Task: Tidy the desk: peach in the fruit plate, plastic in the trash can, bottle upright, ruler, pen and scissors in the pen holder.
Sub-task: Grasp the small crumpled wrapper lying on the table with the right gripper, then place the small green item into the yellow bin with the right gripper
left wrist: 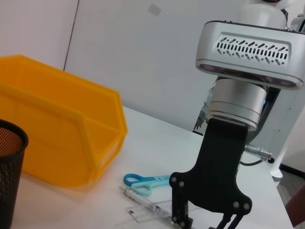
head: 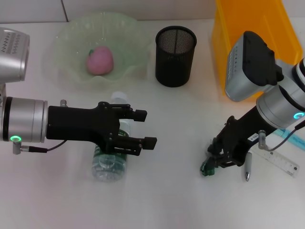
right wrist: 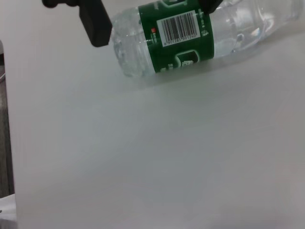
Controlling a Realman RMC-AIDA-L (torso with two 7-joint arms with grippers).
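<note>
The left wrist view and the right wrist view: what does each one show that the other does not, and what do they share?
Only the left wrist view shows the trash can, the edge of the pen holder, the scissors, the pen, the ruler and the right gripper with its arm, lowered to the desk.

Only the right wrist view shows the bottle lying on its side, with a dark finger of the left gripper beside it.

Both share the white desk.

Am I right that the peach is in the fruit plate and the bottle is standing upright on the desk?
Not quite: the peach is in the fruit plate, but the head view shows the bottle lying on its side on the desk.
</note>
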